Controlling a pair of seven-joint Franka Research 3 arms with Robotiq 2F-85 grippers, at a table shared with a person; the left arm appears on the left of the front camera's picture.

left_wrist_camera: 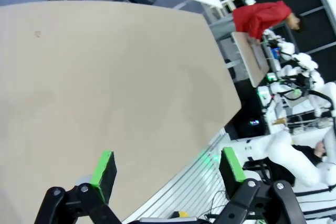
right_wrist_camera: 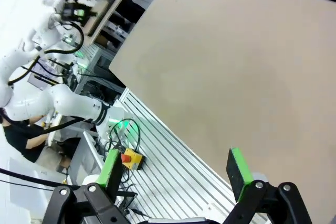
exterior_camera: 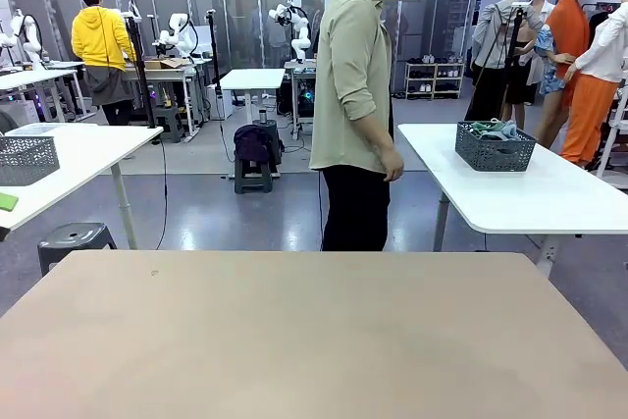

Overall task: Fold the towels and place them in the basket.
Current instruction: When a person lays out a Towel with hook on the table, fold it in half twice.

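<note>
The dark grey mesh basket (exterior_camera: 496, 148) stands on a white table (exterior_camera: 549, 193) behind and to the right of my table. Bunched cloths, greenish and pale, the towels (exterior_camera: 491, 130), show above its rim. My left gripper (left_wrist_camera: 168, 169) is open, with nothing between its green pads (left_wrist_camera: 104, 173), and hangs over the near edge of the beige table (left_wrist_camera: 105, 87). My right gripper (right_wrist_camera: 175, 170) is also open and holds nothing. It hovers above the same table's edge (right_wrist_camera: 173, 124) and the ribbed metal frame beside it.
A person (exterior_camera: 358, 105) stands at the far side of the beige table (exterior_camera: 314, 340), arms down. A paler grey mesh basket (exterior_camera: 25, 159) sits on a white table at the left. A grey stool (exterior_camera: 74, 240) stands below it.
</note>
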